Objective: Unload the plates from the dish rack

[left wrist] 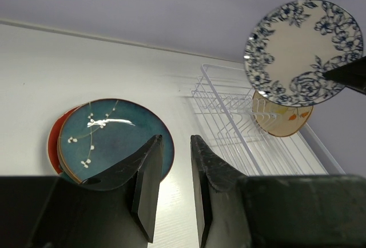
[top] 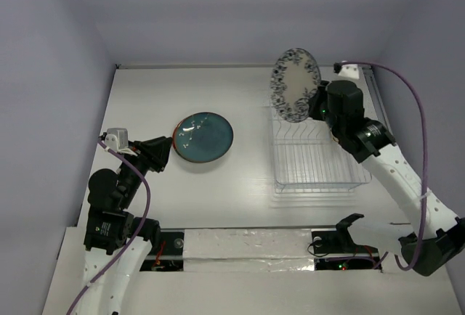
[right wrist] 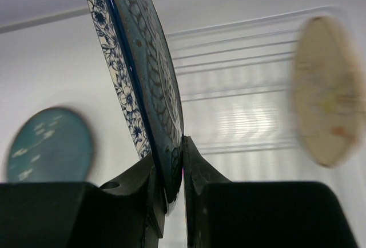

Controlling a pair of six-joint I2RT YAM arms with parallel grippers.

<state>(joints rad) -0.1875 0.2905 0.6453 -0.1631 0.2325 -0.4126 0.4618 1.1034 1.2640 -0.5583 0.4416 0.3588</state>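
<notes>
My right gripper [top: 317, 102] is shut on the rim of the blue-white patterned plate [top: 295, 84] and holds it on edge, lifted above the far end of the white wire dish rack [top: 316, 161]. In the right wrist view the fingers [right wrist: 183, 145] pinch the plate [right wrist: 143, 71]. A tan-yellow plate [left wrist: 283, 119] still stands in the rack [left wrist: 229, 116]. The teal plate [top: 203, 137] lies flat on the table on top of the red plate [left wrist: 52, 145]. My left gripper [top: 163, 154] is open and empty, just left of the teal plate [left wrist: 108, 136]. No mint green plate is in view.
The white table is closed in by pale walls at the back and on both sides. The rack sits at the right, near the right wall. A purple cable [top: 414, 97] loops above my right arm. The arm bases stand at the near edge.
</notes>
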